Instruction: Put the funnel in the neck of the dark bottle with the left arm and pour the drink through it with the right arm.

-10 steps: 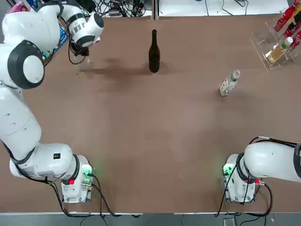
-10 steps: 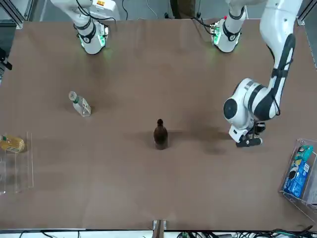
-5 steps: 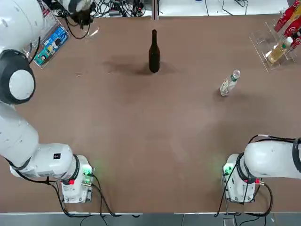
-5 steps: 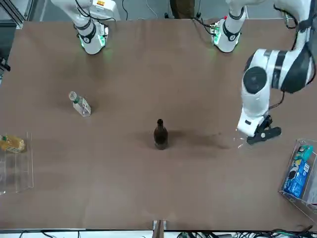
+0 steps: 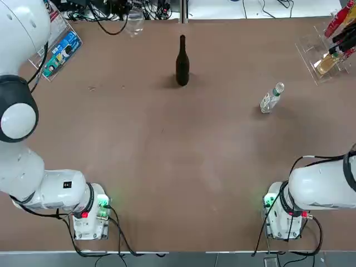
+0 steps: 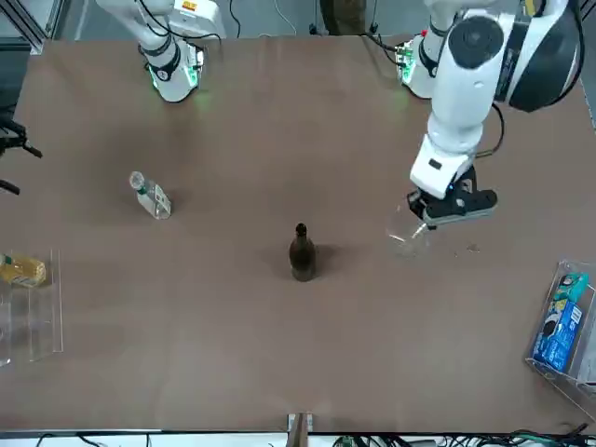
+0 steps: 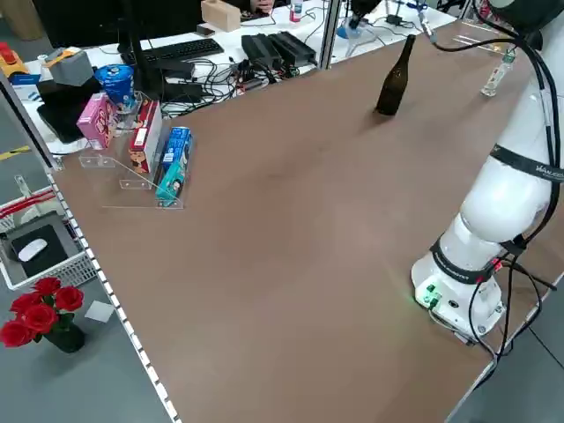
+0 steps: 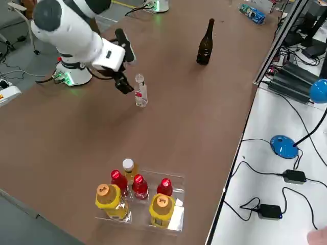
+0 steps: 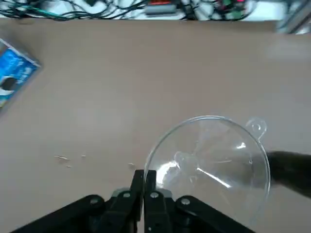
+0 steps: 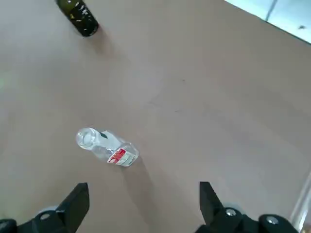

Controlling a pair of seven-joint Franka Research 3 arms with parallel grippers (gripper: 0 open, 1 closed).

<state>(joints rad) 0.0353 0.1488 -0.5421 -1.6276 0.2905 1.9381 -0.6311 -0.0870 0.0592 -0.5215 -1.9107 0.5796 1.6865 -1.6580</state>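
Note:
The dark bottle stands upright at the far middle of the table. My left gripper hangs above the table to the bottle's left, shut on the rim of the clear funnel. The funnel is apart from the bottle's neck. The drink stands on the table's right side. My right gripper hovers open above and just short of the drink, holding nothing.
A clear rack with red and yellowish bottles sits at the far right corner. A clear holder with a blue box is at the far left. Cables and a keyboard lie beyond the far edge.
My left gripper has lifted off the table with the funnel and swung it toward the dark bottle. The drink and the bottle have stayed put; the right gripper stays open.

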